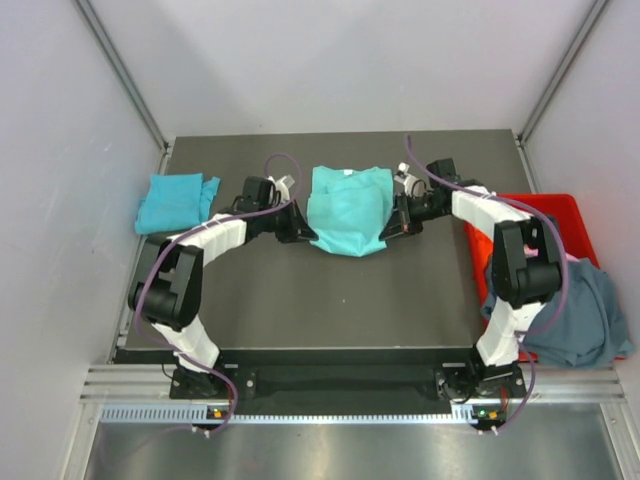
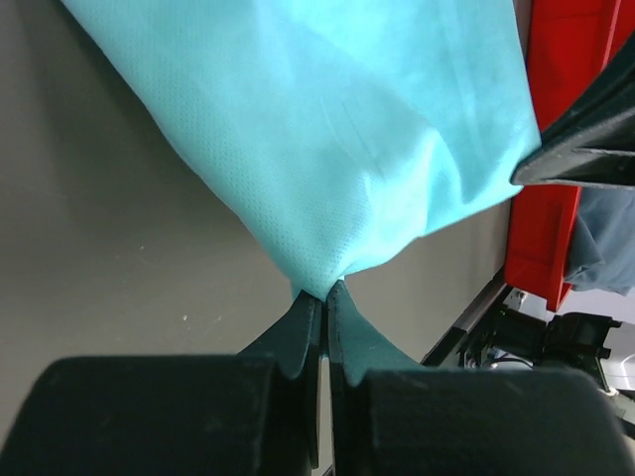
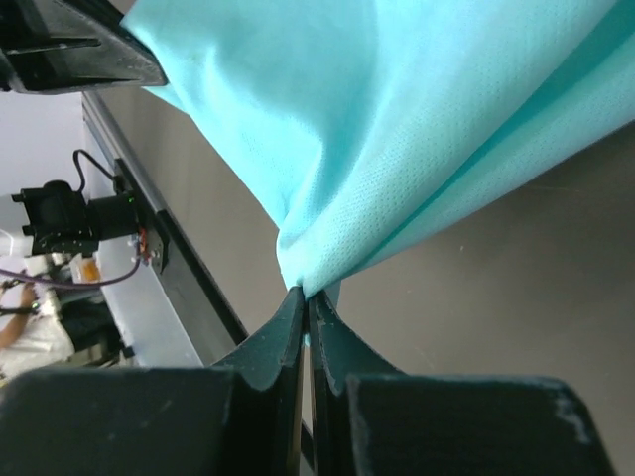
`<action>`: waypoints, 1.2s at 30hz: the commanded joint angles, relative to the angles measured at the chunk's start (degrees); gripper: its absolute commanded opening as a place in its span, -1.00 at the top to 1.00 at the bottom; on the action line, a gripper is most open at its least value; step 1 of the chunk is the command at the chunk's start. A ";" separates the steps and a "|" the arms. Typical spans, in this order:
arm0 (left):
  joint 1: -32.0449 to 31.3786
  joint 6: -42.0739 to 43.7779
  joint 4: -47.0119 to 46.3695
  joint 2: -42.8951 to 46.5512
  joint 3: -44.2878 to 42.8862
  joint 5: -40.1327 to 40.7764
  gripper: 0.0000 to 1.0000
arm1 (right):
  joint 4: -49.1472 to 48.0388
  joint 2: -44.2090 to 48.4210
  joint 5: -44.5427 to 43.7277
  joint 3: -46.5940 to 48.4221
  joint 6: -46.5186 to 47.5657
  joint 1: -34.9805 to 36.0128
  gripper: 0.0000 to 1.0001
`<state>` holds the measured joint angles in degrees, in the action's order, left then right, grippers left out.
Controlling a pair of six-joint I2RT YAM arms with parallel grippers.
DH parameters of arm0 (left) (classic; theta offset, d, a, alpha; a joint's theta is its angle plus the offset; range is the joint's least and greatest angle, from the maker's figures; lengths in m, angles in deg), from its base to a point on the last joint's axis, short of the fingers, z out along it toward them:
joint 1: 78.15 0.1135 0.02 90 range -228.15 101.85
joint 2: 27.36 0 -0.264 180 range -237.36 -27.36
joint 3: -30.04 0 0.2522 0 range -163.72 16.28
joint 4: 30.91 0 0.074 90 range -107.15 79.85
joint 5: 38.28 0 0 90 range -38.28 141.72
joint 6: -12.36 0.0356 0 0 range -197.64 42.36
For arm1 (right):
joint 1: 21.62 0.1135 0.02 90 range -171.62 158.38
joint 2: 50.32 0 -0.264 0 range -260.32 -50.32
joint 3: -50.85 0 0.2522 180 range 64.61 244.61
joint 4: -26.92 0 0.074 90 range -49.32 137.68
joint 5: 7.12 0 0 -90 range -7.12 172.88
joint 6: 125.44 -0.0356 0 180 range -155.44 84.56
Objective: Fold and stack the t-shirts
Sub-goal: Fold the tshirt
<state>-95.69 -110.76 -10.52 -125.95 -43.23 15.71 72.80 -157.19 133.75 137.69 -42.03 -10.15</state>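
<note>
A mint-teal t-shirt (image 1: 349, 208), partly folded, is held at the table's back middle. My left gripper (image 1: 302, 236) is shut on its left lower edge; in the left wrist view the cloth (image 2: 337, 149) bunches into my shut left gripper (image 2: 325, 293). My right gripper (image 1: 392, 228) is shut on its right lower edge; the right wrist view shows the cloth (image 3: 397, 139) pinched in that shut gripper (image 3: 306, 296). A folded cyan-blue t-shirt (image 1: 176, 202) lies at the left edge. A slate grey-blue t-shirt (image 1: 575, 312) hangs out of the red crate (image 1: 545, 215) at the right.
The dark table (image 1: 340, 300) is bordered by a metal rail (image 1: 300, 385) at the near edge. White walls enclose the back and both sides. The red crate shows in the left wrist view (image 2: 551, 149).
</note>
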 commanded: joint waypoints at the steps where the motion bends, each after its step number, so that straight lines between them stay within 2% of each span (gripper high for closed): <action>1: 0.31 -0.10 -0.66 4.02 -0.79 -0.47 1.00 | -1.53 7.11 -1.12 -1.61 1.49 0.05 1.00; 4: 0.31 0.87 0.22 3.67 -0.53 0.06 1.00 | -1.71 9.13 -2.96 -3.63 2.28 0.05 1.00; 5: 0.31 0.96 0.40 3.66 -0.35 0.58 0.92 | -1.71 9.40 -3.41 -4.17 2.28 -0.12 1.00; 6: 0.31 0.70 0.22 3.49 0.17 0.94 0.58 | -1.80 9.40 -3.50 -4.78 2.37 -0.13 0.99; 13: 0.31 -0.62 3.64 3.58 1.41 4.28 0.04 | 2.15 6.15 -5.16 -8.47 5.70 -0.30 0.30; 14: 0.31 -1.15 4.26 3.75 1.67 4.54 0.01 | 2.94 6.15 -5.60 -9.09 6.06 -0.39 0.20; 16: 0.31 -2.03 5.23 3.84 2.72 4.63 -0.11 | 3.74 6.23 -6.22 -10.84 7.89 -0.39 0.17; 28: 0.14 -5.20 2.69 -0.81 5.36 3.14 -0.24 | 3.22 6.85 -8.33 -16.04 8.96 -0.13 0.07; 36: -0.91 -6.51 0.14 -4.24 5.19 1.56 -0.24 | 2.86 -0.79 -7.19 -13.14 9.14 -0.04 0.10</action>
<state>-95.89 -116.66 -7.37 -129.60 -38.00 18.09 77.17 -155.71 127.33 122.89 -34.65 -10.15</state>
